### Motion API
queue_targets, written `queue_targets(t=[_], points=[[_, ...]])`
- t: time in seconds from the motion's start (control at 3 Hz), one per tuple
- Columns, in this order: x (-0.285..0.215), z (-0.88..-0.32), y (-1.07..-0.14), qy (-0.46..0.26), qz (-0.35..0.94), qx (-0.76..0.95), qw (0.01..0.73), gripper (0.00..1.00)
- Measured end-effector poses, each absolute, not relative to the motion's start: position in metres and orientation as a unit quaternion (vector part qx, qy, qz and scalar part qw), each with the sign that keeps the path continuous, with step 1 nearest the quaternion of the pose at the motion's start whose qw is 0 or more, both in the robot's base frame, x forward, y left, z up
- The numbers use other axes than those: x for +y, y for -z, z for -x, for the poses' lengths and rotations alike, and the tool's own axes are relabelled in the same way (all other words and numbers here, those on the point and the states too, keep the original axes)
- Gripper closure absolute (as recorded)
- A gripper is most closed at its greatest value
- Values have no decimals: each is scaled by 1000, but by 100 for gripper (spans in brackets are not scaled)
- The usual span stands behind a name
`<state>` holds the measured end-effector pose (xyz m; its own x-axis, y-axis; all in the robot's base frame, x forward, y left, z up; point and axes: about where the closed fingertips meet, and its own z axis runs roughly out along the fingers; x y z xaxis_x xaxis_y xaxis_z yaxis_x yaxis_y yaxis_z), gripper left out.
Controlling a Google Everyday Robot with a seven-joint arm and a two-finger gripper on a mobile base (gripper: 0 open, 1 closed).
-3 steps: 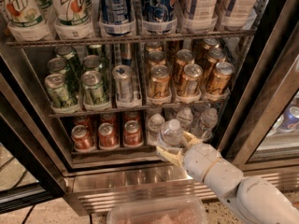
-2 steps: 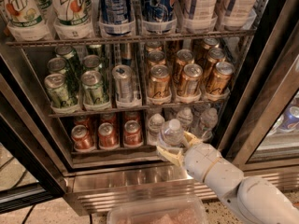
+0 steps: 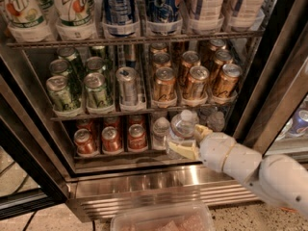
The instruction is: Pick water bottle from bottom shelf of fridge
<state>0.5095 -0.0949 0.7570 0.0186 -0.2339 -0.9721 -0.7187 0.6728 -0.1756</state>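
A small clear water bottle (image 3: 183, 127) with a white cap is held at the front of the bottom shelf (image 3: 120, 154) of the fridge (image 3: 159, 186), right of the red cans. My gripper (image 3: 184, 138) reaches in from the lower right. Its cream fingers (image 3: 184, 150) are closed on the bottle's lower body, one across the front and one at its right side. More clear bottles (image 3: 161, 129) stand beside and behind it, partly hidden.
Red cans (image 3: 110, 138) fill the left of the bottom shelf. Green cans (image 3: 77, 88) and gold cans (image 3: 192, 83) sit on the rack just above. The black door edge (image 3: 269, 81) stands close on the right. A clear plastic tub (image 3: 163, 220) lies below the base grille.
My gripper has shifted slightly up and to the right, and the water bottle has moved with it.
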Motion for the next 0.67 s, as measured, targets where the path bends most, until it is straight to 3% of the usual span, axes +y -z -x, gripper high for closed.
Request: queue_targets(t=[0.67], points=[[-108,-523,-776,-270,414,663,562,100]])
